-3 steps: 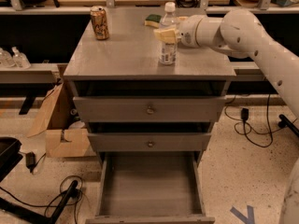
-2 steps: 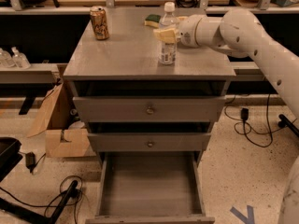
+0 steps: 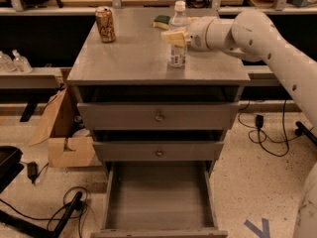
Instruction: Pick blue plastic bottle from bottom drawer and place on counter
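Note:
The blue plastic bottle [image 3: 177,54], clear with a white cap, stands upright on the grey counter [image 3: 133,58], right of its middle. My gripper [image 3: 174,37] reaches in from the right on a white arm, and its pale fingers are open around the bottle's upper body. The bottle's base rests on the counter. The bottom drawer [image 3: 158,202] is pulled out wide below, and its flat grey floor holds nothing.
A gold-brown drink can [image 3: 105,25] stands at the counter's back left, and a green sponge [image 3: 161,22] lies behind the bottle. Two shallower drawers [image 3: 158,116] are nearly shut. A cardboard box [image 3: 64,133] and cables [image 3: 69,207] sit on the floor to the left.

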Tool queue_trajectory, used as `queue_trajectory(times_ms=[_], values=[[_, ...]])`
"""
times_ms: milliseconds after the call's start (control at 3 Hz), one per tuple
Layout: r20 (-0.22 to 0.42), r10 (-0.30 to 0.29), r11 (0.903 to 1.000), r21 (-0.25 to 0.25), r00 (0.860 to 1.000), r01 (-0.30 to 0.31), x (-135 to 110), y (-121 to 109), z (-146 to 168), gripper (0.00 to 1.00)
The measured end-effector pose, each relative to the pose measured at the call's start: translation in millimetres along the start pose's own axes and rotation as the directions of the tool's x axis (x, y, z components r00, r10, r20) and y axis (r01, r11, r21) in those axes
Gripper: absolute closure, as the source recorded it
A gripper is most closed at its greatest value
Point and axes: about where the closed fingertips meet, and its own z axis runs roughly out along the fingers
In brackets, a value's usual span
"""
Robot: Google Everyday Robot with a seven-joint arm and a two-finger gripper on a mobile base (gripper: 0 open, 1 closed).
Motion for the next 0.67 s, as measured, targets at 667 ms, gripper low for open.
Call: queue_trajectory(times_ms=[667], values=[[0.0, 0.0, 1.0, -0.004, 1.0, 0.0, 0.1, 1.9, 2.1, 0.0]])
